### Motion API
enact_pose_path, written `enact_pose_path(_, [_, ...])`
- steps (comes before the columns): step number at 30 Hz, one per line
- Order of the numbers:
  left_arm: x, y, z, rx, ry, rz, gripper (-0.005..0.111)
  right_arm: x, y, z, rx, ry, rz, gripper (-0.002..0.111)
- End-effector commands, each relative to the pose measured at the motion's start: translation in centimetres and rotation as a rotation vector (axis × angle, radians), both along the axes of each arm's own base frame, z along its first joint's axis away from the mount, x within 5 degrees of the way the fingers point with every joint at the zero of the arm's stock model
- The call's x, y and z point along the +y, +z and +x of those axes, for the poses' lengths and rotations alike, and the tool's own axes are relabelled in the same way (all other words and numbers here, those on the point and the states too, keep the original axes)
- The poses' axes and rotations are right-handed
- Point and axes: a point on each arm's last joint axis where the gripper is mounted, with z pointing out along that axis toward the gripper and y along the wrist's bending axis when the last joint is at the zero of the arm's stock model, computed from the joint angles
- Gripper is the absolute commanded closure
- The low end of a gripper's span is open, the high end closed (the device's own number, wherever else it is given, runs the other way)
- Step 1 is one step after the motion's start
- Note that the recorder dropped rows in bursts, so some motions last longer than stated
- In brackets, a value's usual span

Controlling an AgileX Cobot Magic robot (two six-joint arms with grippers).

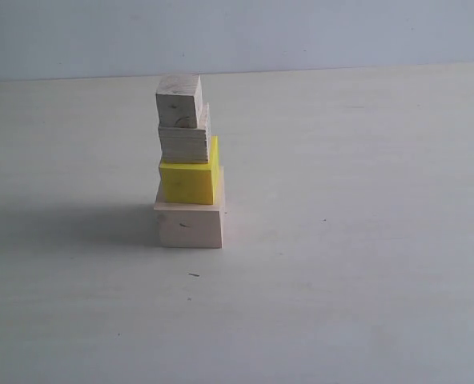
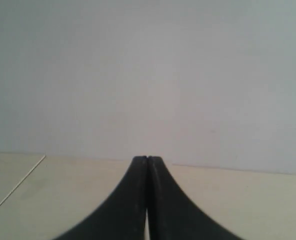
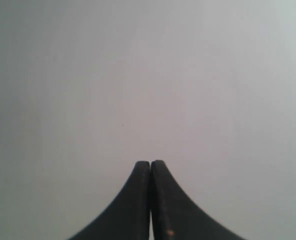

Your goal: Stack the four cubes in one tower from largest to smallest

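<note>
Neither arm shows in the exterior view, and neither wrist view shows any cube. The cubes' back faces are hidden. The wrist views cut off each pincer low in the frame, so only the dark finger ends are visible.

The tower (image 1: 187,164) stands on the pale bench (image 1: 365,240), left of centre in the exterior view, with nothing touching it. The large wood cube (image 1: 189,226) is at the base, then the yellow cube (image 1: 187,182), the medium wood cube (image 1: 182,144), and the small wood cube (image 1: 178,101) on top. The left edges are roughly flush, and each lower cube sticks out further on the right. The top cube is possibly turned a bit, but the picture is too soft to be sure.

The tower's shadow falls to its left. A tiny dark speck (image 1: 194,274) lies on the bench just in front of the tower. A plain wall (image 1: 301,32) is behind, and nothing blocks the tower.

In the left wrist view the left pincer (image 2: 147,159) is closed, fingers pressed together and holding nothing. Beyond it are the bench top and wall, with a thin line (image 2: 18,182) crossing the bench.

In the right wrist view the right pincer (image 3: 150,164) is also closed and empty. Behind it is only a blank grey surface; I cannot tell whether it is wall or bench.
</note>
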Motion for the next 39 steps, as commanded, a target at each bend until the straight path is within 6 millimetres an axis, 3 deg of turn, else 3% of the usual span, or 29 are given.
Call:
enact_pose_path(1, [0.4,-3.2,0.6,0.053,0.028,-0.043,0.107,0.0,-0.1,0.0,0.002,-0.002,0.002,0.108])
enact_pose_path(13, [1.0,-10.6,2.5,0.136,0.035,-0.064,0.107,0.0,-0.1,0.0,0.002,-0.003,0.000,0.108])
enact_pose_path(20, [1.2,-13.2,2.7,0.214,0.041,-0.047,0.107,0.0,-0.1,0.0,0.002,-0.003,0.000,0.108])
enact_pose_path(39, [1.3,-14.0,2.6,0.252,0.043,-0.023,0.107,0.0,-0.1,0.0,0.002,-0.003,0.000,0.108])
